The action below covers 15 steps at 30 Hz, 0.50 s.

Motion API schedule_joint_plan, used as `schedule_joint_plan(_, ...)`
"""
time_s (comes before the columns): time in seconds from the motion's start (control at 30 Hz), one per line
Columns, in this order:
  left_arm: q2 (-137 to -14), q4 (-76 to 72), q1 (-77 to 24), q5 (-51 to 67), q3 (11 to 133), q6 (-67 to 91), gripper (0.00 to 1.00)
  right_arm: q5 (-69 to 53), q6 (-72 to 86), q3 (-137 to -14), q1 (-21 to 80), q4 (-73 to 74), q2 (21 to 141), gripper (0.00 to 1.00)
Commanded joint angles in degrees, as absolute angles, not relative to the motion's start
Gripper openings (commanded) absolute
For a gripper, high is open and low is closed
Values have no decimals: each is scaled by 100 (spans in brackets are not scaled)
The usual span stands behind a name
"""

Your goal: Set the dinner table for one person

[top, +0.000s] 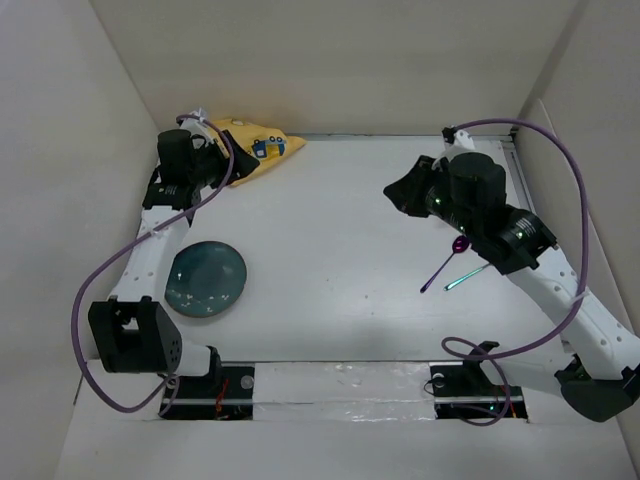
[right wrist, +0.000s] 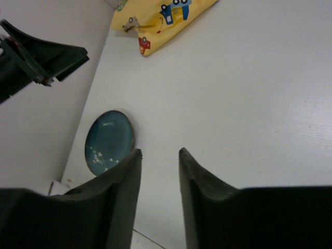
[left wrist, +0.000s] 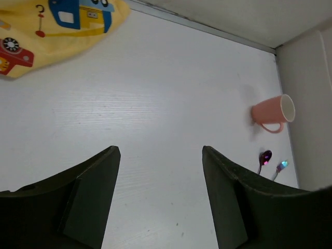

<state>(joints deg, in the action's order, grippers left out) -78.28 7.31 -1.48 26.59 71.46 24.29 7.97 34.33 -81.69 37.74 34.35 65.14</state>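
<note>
the dinner table point(top: 330, 250) is a large matte white rectangle that fills the floor of a white box, with plain white panels point(top: 340, 60) rising on the left, far and right sides. a strip with the two arm bases runs along its near edge, and purple cables point(top: 100, 290) loop off each arm. in the far left corner a yellow placemat point(top: 255, 148) printed with cartoon cars lies bunched and crumpled. a round blue-green plate point(top: 205, 280) rests flat on the near left part of the surface, close to the left arm. toward the right, a purple spoon point(top: 445, 262) and a thin teal-tipped utensil point(top: 467, 276) lie side by side, both slanting, partly under the right arm. the left wrist view shows a pink cup point(left wrist: 272, 113) standing upright near the right wall, its mouth facing up, just beyond the spoon. the left gripper point(left wrist: 161, 150) hangs over the far left of the table beside the placemat, its jaws spread wide and empty, with bare white surface showing between them. the right gripper point(right wrist: 158, 151) hangs over the far right part, angled toward the left, its jaws set narrowly apart and holding nothing. the table lies below both, and neither gripper touches it.
</note>
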Motion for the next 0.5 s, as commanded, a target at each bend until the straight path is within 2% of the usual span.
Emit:
schedule_joint_plan(0.0,-7883,764,-132,2041,7680,2400,61,818,3445,-8096,3656,3331,6328,14)
schedule_joint_plan(0.07,-8173,852,-132,1435,7874,2356,55,608,3428,-8007,3577,3366,6293,0)
schedule_joint_plan(0.1,-8278,861,-132,1259,8049,2338,50,519,3376,-7972,3508,3366,6284,0)
schedule_joint_plan(0.13,-8549,853,-71,944,8146,2329,30,423,3349,-7893,3446,3340,6275,0)
schedule_joint_plan(0.2,-8858,984,-70,757,8601,2303,8,264,3226,-7823,3445,3270,6258,0)
schedule_joint_plan(0.23,-9216,1054,-9,530,8770,2294,0,255,3199,-7814,3384,3270,6275,0)
schedule_joint_plan(0.4,-10439,1748,298,53,10191,2346,0,185,3085,-7743,3384,3270,6258,0)
schedule_joint_plan(0.47,-11002,1915,570,219,10501,2478,14,141,3015,-7699,3322,3226,6258,0)
